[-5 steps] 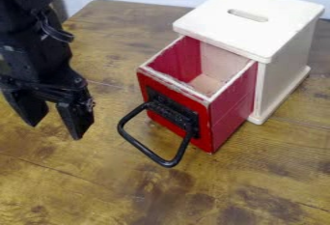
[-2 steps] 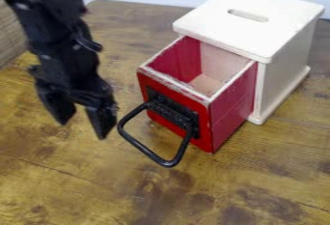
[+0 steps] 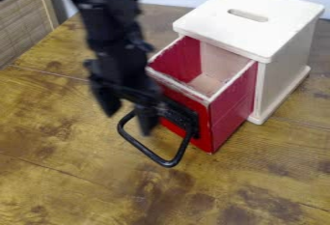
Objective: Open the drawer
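Red panels form the box-shaped drawer [image 3: 206,84], which stands pulled partly out of a pale wooden cube [image 3: 258,36] with a slot in its flat top. Inside, the drawer shows pale wood. Its red front panel carries a large black loop handle [image 3: 157,142] resting over the grained, scuffed wooden tabletop [image 3: 77,181]. The black gripper [image 3: 127,116] hangs over the handle's left side, blurred, its jaws spread wide apart with nothing between them. Contact with the handle cannot be made out.
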{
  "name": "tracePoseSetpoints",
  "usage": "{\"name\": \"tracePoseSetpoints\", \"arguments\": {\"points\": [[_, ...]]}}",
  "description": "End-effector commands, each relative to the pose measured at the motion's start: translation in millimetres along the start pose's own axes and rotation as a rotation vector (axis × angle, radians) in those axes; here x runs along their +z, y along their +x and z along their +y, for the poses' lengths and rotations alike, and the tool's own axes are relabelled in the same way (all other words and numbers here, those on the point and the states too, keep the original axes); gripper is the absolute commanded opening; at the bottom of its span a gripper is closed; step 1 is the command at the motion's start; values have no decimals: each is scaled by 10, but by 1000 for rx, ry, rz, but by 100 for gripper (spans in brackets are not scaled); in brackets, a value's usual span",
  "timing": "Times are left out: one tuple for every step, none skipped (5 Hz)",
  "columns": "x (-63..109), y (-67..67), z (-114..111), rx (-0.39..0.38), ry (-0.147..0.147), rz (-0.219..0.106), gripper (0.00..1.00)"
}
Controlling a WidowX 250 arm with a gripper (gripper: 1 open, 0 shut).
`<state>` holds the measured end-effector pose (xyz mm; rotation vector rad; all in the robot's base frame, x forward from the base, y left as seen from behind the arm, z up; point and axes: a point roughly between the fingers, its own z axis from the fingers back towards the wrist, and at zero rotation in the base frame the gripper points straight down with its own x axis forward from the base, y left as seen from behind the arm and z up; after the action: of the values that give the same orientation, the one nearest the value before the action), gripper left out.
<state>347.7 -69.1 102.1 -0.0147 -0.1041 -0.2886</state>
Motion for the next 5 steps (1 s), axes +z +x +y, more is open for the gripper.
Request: {"name": "tracePoseSetpoints", "arguments": {"points": [[310,177,-318,-123,-13,-60,100],[304,134,-255,-100,-11,-53,100],[285,170,-205,-18,-1,-47,100],[253,207,-160,43,15,-51,100],[228,172,-28,37,15,-69,100]]}}
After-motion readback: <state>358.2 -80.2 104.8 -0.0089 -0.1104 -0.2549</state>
